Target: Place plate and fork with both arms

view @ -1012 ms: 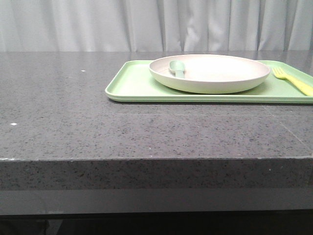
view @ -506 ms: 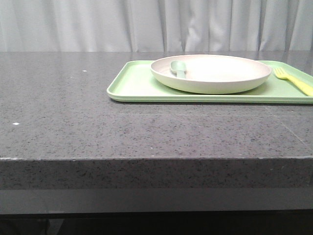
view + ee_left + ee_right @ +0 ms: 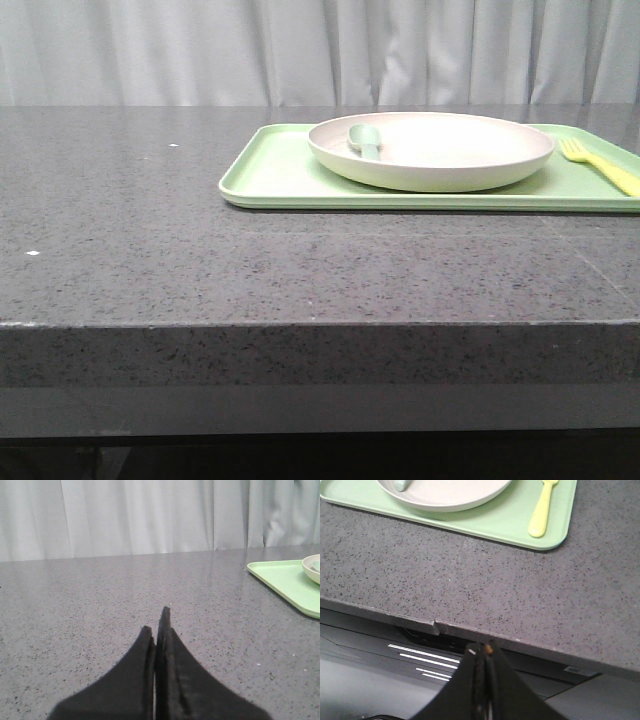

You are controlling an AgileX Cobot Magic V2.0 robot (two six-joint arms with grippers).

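The cream plate (image 3: 440, 155) sits on a light-green tray (image 3: 275, 175) at the right back of the dark stone table. A grey-green spoon (image 3: 364, 140) lies in the plate. The pale-yellow fork (image 3: 598, 165) lies on the tray right of the plate. It also shows in the right wrist view (image 3: 542, 510), beside the plate (image 3: 450, 492). My left gripper (image 3: 157, 622) is shut and empty, low over bare table, well left of the tray (image 3: 285, 580). My right gripper (image 3: 481, 652) is shut and empty, in front of the table's front edge. Neither gripper shows in the front view.
The table's front edge (image 3: 320, 325) runs across the front view, with a seam in the stone (image 3: 437, 625). Grey curtains (image 3: 200, 50) hang behind the table. White specks (image 3: 32, 253) lie on the left part.
The view shifted slightly, so the tray and plate sit a few pixels further right than in the earliest picture. Nothing else has visibly changed.
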